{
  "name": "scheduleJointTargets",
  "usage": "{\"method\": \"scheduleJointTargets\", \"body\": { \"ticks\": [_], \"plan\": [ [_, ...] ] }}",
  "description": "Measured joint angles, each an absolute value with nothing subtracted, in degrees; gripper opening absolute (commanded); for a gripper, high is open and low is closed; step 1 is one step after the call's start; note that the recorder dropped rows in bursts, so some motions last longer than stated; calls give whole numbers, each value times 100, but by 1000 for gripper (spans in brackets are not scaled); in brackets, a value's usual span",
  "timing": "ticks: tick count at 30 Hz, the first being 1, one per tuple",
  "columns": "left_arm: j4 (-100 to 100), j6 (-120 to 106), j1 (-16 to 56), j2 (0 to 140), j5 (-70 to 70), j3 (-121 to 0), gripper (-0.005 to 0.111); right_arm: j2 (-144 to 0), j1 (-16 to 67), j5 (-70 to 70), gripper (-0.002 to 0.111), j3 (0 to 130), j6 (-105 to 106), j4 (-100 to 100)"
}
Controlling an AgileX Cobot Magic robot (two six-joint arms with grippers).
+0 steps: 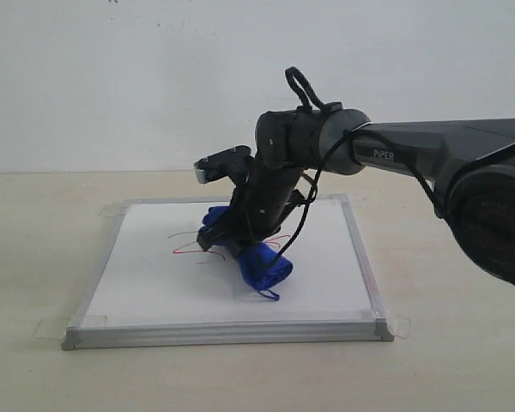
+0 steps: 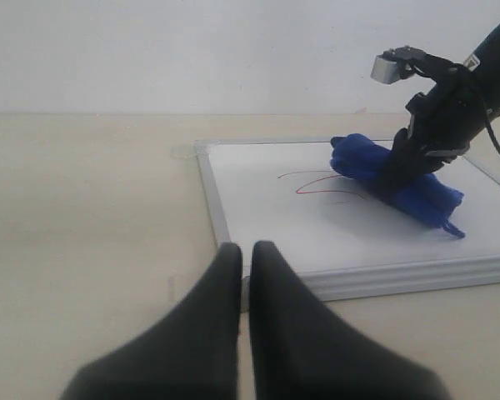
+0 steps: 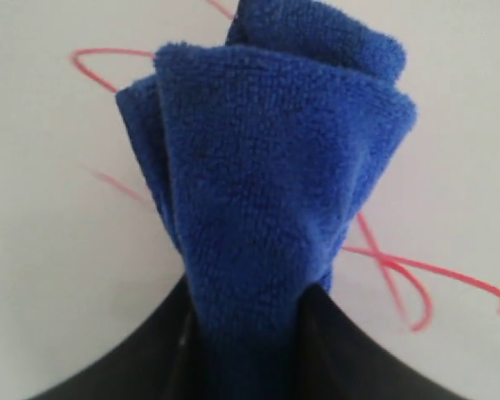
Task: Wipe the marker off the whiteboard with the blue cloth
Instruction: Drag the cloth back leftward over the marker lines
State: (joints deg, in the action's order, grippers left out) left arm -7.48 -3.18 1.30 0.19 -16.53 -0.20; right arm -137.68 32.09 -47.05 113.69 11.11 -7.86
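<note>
The whiteboard (image 1: 154, 283) lies flat on the table, silver frame and taped corners showing. Thin red marker loops (image 1: 187, 245) run across its middle; they also show as marker lines (image 3: 408, 275) and marker strokes (image 2: 317, 185). The blue cloth (image 1: 262, 264) rests on the board over the scribble. My right gripper (image 1: 233, 239) is shut on the blue cloth (image 3: 267, 208), pressing it down onto the board (image 3: 58, 275). My left gripper (image 2: 246, 250) hovers off the board's near-left corner (image 2: 258, 287), its fingers shut with nothing between them. From there the cloth (image 2: 400, 179) is seen under the right arm.
The beige table (image 1: 34, 257) surrounds the board on all sides. A white wall (image 1: 112, 86) stands behind. The right arm (image 1: 429, 154) reaches in from the right over the board's middle.
</note>
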Motion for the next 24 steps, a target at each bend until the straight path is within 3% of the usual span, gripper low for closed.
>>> {"method": "scheduleJointTargets", "body": {
  "ticks": [9,17,24],
  "plan": [
    [-748,-318,130,19,-1653,-20,4,-13768,3191,-4639,0,11365,-1203,1609],
    [-748,-318,130,19,-1653,-20,4,-13768,3248,-3846,0,11365,-1236,-91],
    [-748,-318,130,19,-1653,-20,4,-13768,3330,-3709,0,11365,-633,34]
  ]
}}
